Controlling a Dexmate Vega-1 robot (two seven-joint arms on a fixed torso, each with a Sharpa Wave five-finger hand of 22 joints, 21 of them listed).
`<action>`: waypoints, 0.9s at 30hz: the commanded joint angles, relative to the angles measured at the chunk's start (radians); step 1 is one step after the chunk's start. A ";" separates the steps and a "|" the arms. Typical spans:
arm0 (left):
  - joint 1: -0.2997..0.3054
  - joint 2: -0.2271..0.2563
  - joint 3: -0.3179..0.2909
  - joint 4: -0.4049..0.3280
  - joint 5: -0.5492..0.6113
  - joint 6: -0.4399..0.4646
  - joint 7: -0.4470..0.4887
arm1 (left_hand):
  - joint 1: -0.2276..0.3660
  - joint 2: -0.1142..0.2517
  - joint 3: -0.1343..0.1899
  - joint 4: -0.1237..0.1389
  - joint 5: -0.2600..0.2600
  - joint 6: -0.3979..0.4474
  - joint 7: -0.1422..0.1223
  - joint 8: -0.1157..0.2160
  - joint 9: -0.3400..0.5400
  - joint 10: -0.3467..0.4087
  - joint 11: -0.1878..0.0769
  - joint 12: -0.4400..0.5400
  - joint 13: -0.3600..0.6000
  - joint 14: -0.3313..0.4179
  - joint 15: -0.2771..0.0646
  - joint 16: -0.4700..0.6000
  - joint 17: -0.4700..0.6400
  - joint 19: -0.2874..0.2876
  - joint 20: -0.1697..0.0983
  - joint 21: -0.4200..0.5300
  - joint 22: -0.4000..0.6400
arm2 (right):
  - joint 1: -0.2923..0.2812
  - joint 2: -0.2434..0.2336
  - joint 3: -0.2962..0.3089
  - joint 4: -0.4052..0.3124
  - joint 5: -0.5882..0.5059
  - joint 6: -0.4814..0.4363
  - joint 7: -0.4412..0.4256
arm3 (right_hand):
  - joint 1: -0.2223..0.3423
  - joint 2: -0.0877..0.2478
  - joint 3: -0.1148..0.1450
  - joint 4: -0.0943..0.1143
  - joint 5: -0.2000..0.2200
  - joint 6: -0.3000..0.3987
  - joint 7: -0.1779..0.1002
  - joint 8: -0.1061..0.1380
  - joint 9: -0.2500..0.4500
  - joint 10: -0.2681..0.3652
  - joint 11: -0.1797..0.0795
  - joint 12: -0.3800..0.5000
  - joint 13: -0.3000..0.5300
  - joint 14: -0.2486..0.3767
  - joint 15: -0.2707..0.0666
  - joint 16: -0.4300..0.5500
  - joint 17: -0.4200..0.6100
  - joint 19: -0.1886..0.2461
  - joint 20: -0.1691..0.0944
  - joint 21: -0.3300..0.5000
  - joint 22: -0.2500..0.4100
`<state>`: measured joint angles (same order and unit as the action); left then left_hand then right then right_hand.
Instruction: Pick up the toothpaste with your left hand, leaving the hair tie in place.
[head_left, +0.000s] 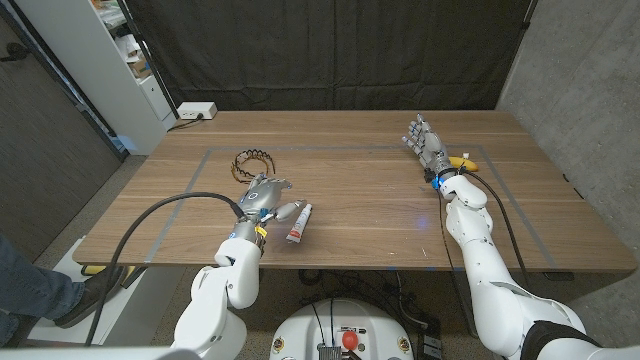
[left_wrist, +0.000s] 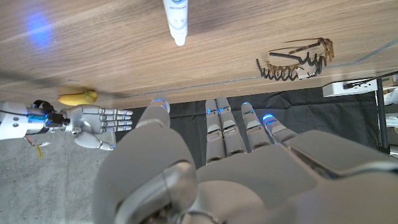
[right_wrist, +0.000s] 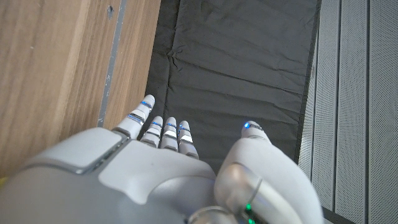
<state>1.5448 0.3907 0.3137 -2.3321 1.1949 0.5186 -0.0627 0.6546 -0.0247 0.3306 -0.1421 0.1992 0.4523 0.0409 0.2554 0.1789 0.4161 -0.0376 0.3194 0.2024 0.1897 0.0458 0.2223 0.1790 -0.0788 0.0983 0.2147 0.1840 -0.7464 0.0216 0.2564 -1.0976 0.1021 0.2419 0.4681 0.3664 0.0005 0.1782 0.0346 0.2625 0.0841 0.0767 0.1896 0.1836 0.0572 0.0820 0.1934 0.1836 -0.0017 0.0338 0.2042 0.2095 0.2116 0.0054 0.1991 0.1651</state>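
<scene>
A white toothpaste tube (head_left: 299, 223) with a red end lies on the wooden table near the front edge; its white cap end (left_wrist: 176, 18) also shows in the left wrist view. My left hand (head_left: 264, 196) hovers just left of the tube with fingers spread and nothing in it; its fingers (left_wrist: 225, 127) reach forward over the table. The dark spiky hair tie (head_left: 249, 162) lies behind my left hand, also seen as the hair tie (left_wrist: 295, 59) from the wrist. My right hand (head_left: 427, 143) stands open at the far right, fingers (right_wrist: 163, 132) extended.
A yellow banana-shaped object (head_left: 462, 161) lies beside my right hand. A white power strip (head_left: 195, 111) sits on the table's back left corner by a white shelf unit. Grey tape lines (head_left: 330, 150) mark a rectangle on the table. A person's leg (head_left: 30, 285) shows at bottom left.
</scene>
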 joint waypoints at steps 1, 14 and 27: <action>-0.024 -0.009 0.078 0.030 0.136 0.070 -0.020 | -0.001 -0.011 -0.007 0.001 0.008 0.008 0.000 0.000 0.006 0.011 0.005 0.003 0.004 0.013 0.003 0.001 0.002 0.009 0.003 0.003 0.002 | -0.004 0.000 0.003 -0.013 0.020 0.011 0.017 | 0.003 0.010 0.000 -0.003 0.000 0.008 0.002 0.005 0.004 0.010 0.001 0.004 0.006 0.007 0.006 0.005 0.002 0.011 -0.002 -0.005 0.005; -0.036 -0.014 0.107 0.036 0.205 0.102 -0.087 | 0.000 -0.011 -0.008 0.001 0.009 0.010 -0.005 -0.005 0.006 0.026 0.005 0.004 0.005 0.015 0.001 -0.001 0.002 0.009 0.005 0.002 0.002 | -0.023 0.001 -0.001 -0.059 0.041 0.008 0.019 | -0.008 0.009 -0.005 0.001 0.000 0.011 0.002 0.006 0.004 0.015 0.002 0.006 0.006 0.011 0.007 0.007 0.003 0.014 0.000 -0.005 0.005; -0.046 -0.025 0.131 0.062 0.284 0.126 -0.117 | 0.001 -0.012 -0.012 0.003 0.010 0.047 0.000 -0.001 0.007 0.065 0.006 0.009 0.006 0.023 -0.001 -0.002 0.002 0.015 0.005 0.001 0.002 | -0.040 0.003 -0.010 -0.092 0.064 0.015 0.012 | -0.013 0.009 -0.008 0.002 0.000 0.015 0.004 0.007 0.004 0.020 0.003 0.007 0.006 0.014 0.007 0.008 0.004 0.015 0.001 -0.005 0.005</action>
<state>1.5071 0.3744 0.4222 -2.2895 1.4049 0.6178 -0.1489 0.6506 -0.0288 0.3207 -0.1380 0.2041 0.4880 0.0411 0.2505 0.1840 0.4711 -0.0358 0.3194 0.2074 0.2012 0.0464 0.2222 0.1790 -0.0753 0.1018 0.2147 0.1839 -0.7720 0.0224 0.2542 -1.1605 0.1486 0.2528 0.4866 0.3544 0.0124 0.1754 0.0375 0.2625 0.0898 0.0825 0.1897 0.1836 0.0680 0.0821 0.1934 0.1886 0.0038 0.0393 0.2041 0.2118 0.2207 0.0035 0.1991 0.1651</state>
